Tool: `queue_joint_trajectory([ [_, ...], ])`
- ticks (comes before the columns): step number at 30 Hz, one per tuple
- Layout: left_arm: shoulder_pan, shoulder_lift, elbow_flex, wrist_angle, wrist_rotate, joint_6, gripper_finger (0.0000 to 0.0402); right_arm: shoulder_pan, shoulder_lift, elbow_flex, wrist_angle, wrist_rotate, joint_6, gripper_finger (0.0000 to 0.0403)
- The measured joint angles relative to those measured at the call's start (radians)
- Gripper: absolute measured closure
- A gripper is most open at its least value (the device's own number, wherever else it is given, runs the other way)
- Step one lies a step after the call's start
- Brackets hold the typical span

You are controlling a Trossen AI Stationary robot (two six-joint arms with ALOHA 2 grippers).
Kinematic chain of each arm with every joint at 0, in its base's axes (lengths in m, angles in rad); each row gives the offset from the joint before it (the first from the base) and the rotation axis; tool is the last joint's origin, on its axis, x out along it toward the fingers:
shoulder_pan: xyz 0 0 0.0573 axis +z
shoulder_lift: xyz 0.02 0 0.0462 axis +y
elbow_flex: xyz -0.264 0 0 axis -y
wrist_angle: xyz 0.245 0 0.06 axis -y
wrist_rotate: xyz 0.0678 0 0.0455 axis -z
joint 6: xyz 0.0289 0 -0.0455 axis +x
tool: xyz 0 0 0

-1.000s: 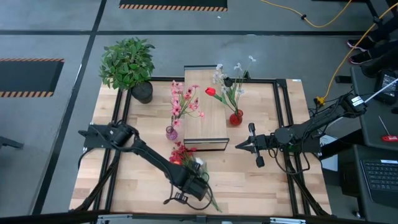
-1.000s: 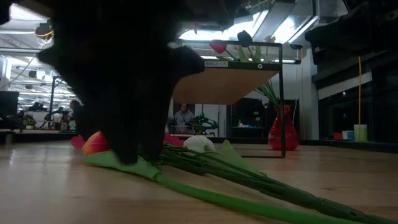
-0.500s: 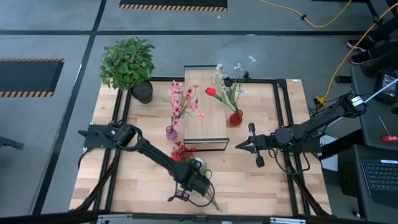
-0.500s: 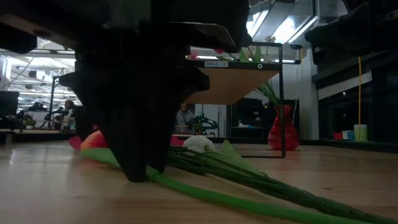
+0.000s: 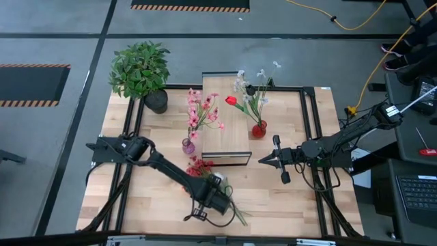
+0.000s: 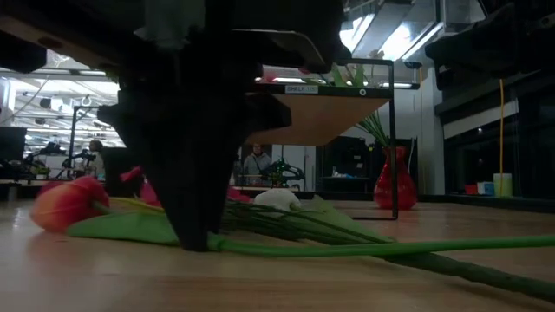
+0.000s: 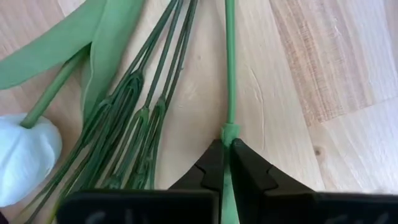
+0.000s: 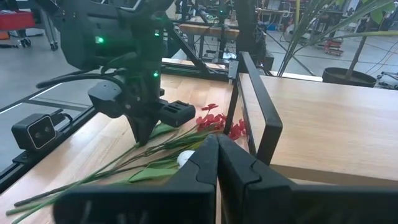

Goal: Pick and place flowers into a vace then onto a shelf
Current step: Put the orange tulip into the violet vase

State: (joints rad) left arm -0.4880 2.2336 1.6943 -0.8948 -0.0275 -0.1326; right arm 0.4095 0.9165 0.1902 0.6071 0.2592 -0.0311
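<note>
Loose flowers (image 5: 203, 169) lie in a heap on the wooden table, in front of the shelf (image 5: 225, 123). Their green stalks (image 7: 146, 106) fan out beside a white blossom (image 7: 22, 155). My left gripper (image 5: 217, 199) points down at the heap's near side, shut on one green stem whose orange-red blossom (image 6: 69, 201) rests on the table. My right gripper (image 5: 263, 160) hovers level and shut, off the shelf's near right corner, holding nothing. A purple vase (image 5: 188, 145) and a red vase (image 5: 259, 129), both with flowers in them, stand on the table on either side of the shelf. My left gripper pinches a single green stem (image 7: 229, 127) between its two fingertips (image 7: 214, 163), at a thickened joint along its length. The fingers come from above, pointing down, and close on the stem's two sides. The stem (image 6: 364, 249) lies along the table to both sides of the hold.
A bushy potted plant (image 5: 140, 68) stands at the far left corner. Black frame rails (image 5: 311, 116) run along the table's sides. Bare wood (image 5: 287, 205) lies to the near right of the heap. A person (image 6: 256, 163) shows in the room behind.
My left gripper has shut on the green stem. The stem has swung about on the table: its orange-red blossom has slid away from the heap, and its long free end now lies nearly flat along the wood.
</note>
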Motion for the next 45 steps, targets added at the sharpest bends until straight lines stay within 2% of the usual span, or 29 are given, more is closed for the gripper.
queue_joint_trajectory([
  [11, -0.028, -0.099, -0.006, -0.1, -0.008, -0.083, 0.0397, 0.0, 0.0, 0.0, 0.0, 0.0, 0.0, 0.0396],
  [22, -0.063, -0.183, -0.005, -0.139, -0.21, -0.088, 0.0398, 0.0, 0.0, 0.0, 0.002, 0.0, 0.007, 0.0396],
  [29, -0.056, -0.235, -0.005, -0.138, -0.293, -0.054, 0.0398, 0.0, 0.0, 0.0, 0.02, 0.0, 0.106, 0.0395],
  [33, -0.05, -0.243, 0.0, -0.144, -0.336, -0.001, 0.0398, 0.0, 0.0, 0.0, 0.025, 0.0, 0.109, 0.0395],
  [38, -0.046, -0.24, 0.073, -0.247, -0.382, 0.005, 0.0398, 0.0, 0.0, 0.011, 0.032, -0.002, 0.146, 0.0395],
  [45, -0.045, -0.239, 0.164, -0.349, -0.476, 0.056, 0.0398, 0.001, 0.0, 0.125, -0.064, -0.164, 0.185, 0.0396],
])
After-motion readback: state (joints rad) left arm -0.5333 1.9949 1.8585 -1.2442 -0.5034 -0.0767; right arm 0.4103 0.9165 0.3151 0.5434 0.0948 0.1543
